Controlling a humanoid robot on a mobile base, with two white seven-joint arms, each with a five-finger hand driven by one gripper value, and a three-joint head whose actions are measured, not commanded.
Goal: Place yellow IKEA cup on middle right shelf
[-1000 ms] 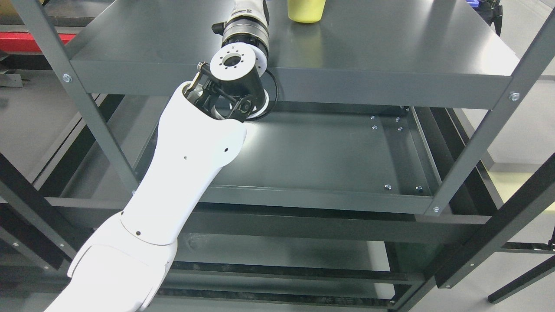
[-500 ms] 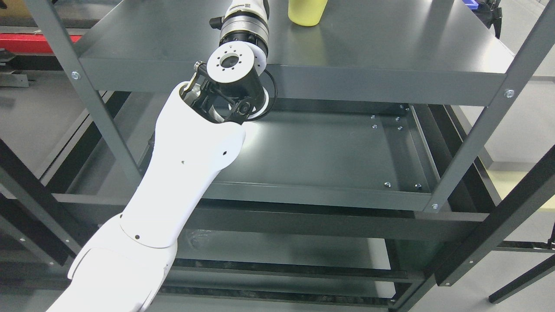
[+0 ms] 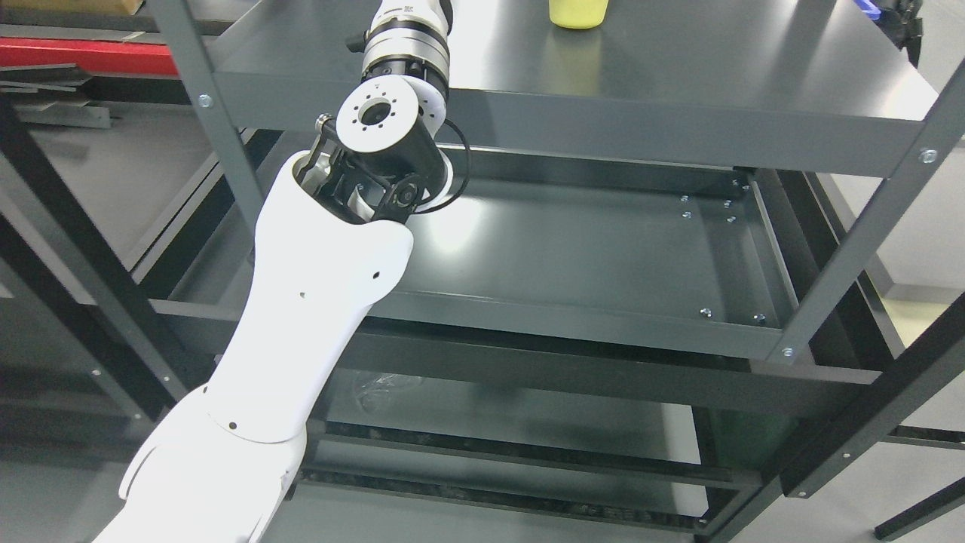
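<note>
Nearest the camera, the left arm (image 3: 317, 279) rises from the lower left, its elbow joint sitting just in front of the top shelf's edge (image 3: 603, 124), and the forearm runs up over that shelf and out of the picture — so the hand itself is out of frame, and I cannot tell how its fingers stand or whether they hold anything. Below and behind the elbow lies the middle shelf (image 3: 588, 256), bare and dark, its right part open. Farthest off, the yellow cup (image 3: 578, 11) stands on the top shelf at the upper edge of the view, only its base showing, apart from the forearm. The risks, as I judge them: with cup and hand barely seen, a reach could nudge the cup over — and bringing it down, the elbow could catch the shelf edge or a post (image 3: 867, 234).
</note>
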